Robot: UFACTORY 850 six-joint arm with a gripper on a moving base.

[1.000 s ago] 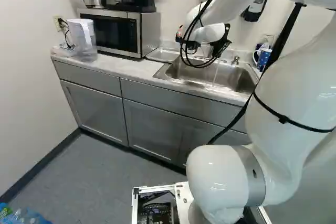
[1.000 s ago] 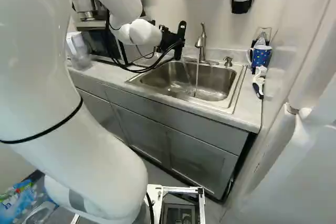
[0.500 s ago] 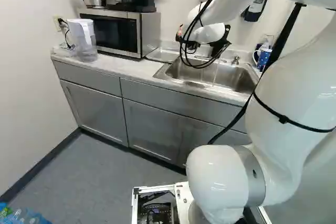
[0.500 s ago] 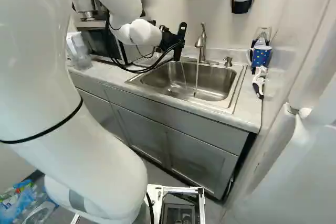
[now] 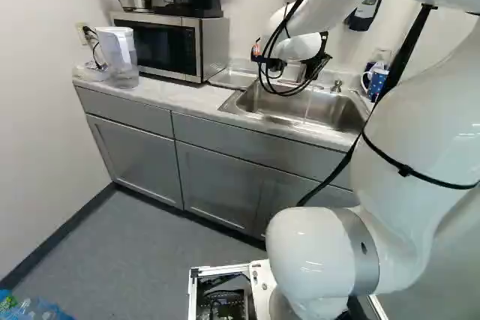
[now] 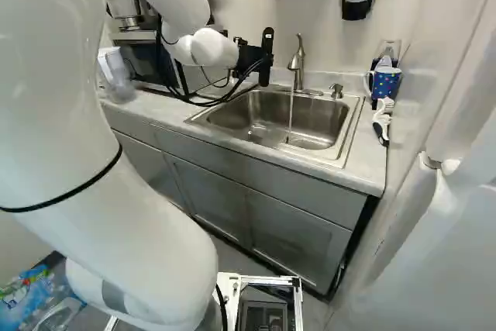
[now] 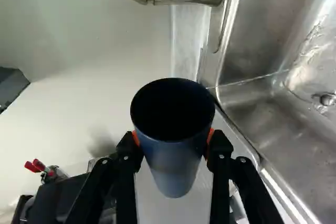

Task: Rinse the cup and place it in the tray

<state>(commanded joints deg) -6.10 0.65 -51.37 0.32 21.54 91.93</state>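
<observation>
The sink [image 6: 267,139] adjoins the apparent tray [image 5: 231,78]. Near the sink's edge, the gripper [image 7: 173,138] clasps the cup [image 7: 170,156] between both pads [image 7: 136,138]; good placement likely calls for full draining, then slow, level lowering.

We see a pale wall [image 5: 37,110] at the left of the left base view, with a dark strip [image 5: 56,237] along its bottom. Our floor [image 5: 150,260] is gray. Gray cupboards [image 5: 135,159] stand under a pale counter [image 5: 172,94], with another pale wall [image 6: 325,36] behind.
</observation>
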